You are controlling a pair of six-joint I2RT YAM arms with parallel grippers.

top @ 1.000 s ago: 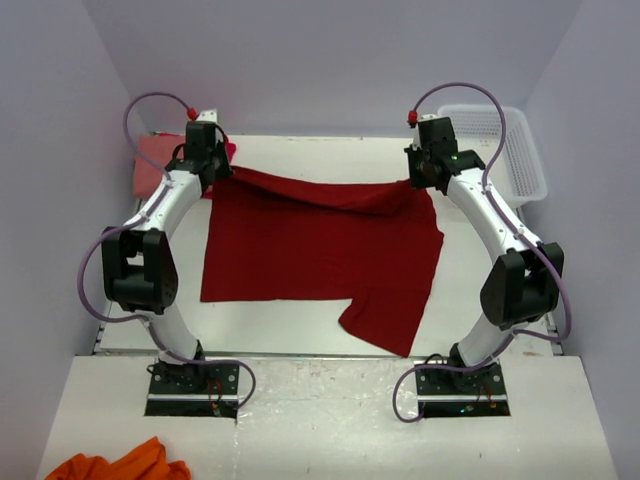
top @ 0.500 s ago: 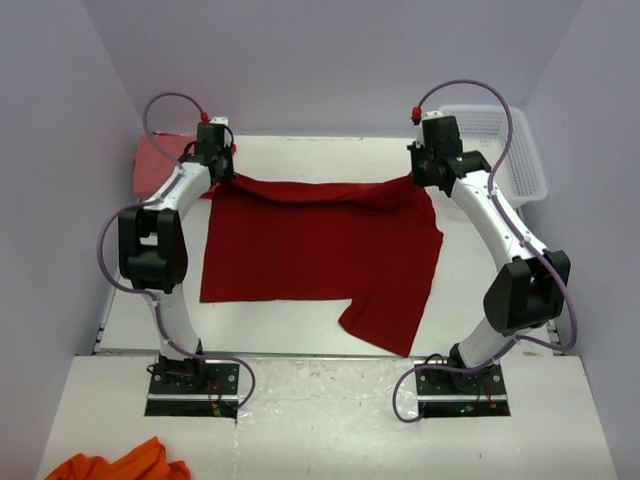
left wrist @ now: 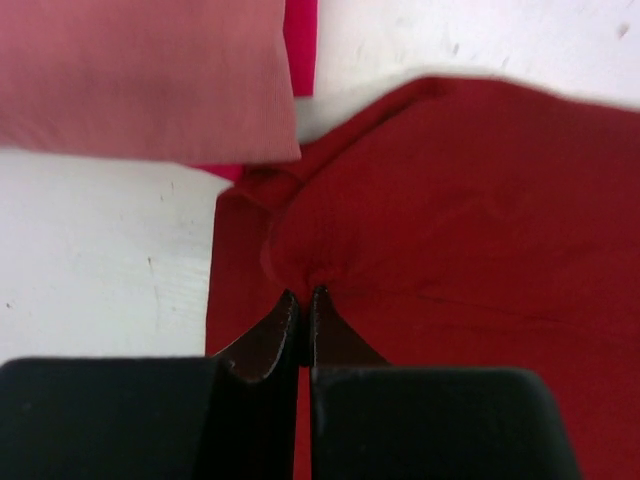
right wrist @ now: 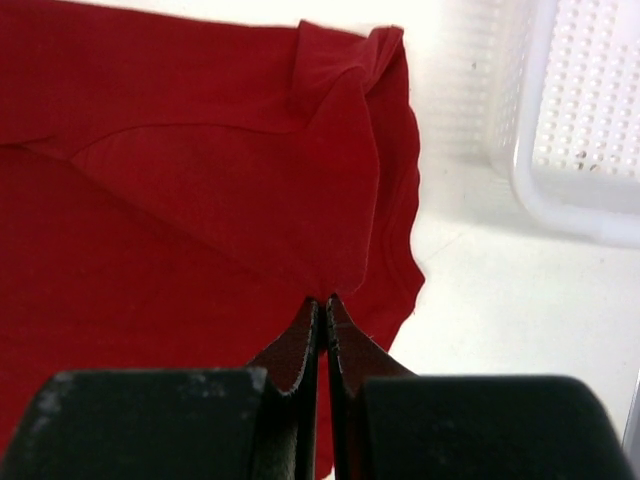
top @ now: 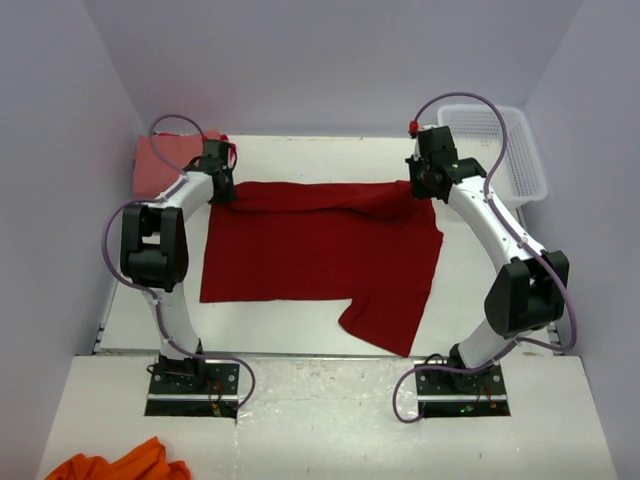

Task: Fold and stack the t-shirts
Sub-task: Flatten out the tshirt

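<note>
Both pinched tight on the dark red t-shirt [top: 320, 250], the left gripper [left wrist: 303, 296] and right gripper [right wrist: 325, 300] should move together, level, so the fold lands straight.

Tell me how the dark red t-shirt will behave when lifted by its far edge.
Probably floppy: the dark red t-shirt puckers where the left tool and right tool pinch it. Likely to sag between them; its far edge lies folded over.
</note>
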